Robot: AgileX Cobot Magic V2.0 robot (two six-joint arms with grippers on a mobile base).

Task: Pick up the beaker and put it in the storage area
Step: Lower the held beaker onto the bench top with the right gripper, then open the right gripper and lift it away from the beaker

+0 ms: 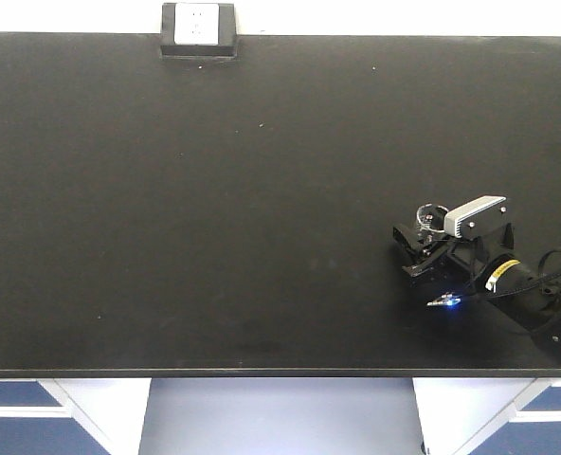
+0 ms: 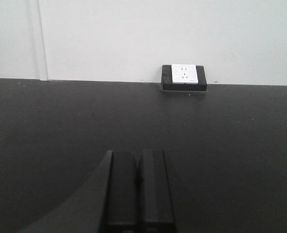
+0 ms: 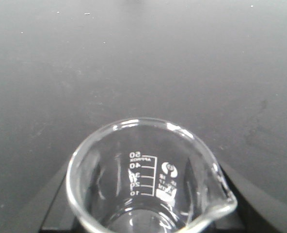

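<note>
Beaker (image 1: pixel 431 217): small clear glass cylinder, upright, open mouth up, seen near the right-front part of the matte-black counter (image 1: pixel 214 209). In the right wrist view the beaker (image 3: pixel 148 179) fills the lower frame; pour spout at lower right of rim, white printed graduations 10–50 w/ "APPROX" readable through the glass, looks empty. Storage area = that wide black counter, mostly bare, faint specks; small black outlet box w/ white faceplate (image 1: pixel 198 30) at its back edge, left of centre, well apart from beaker.
</note>
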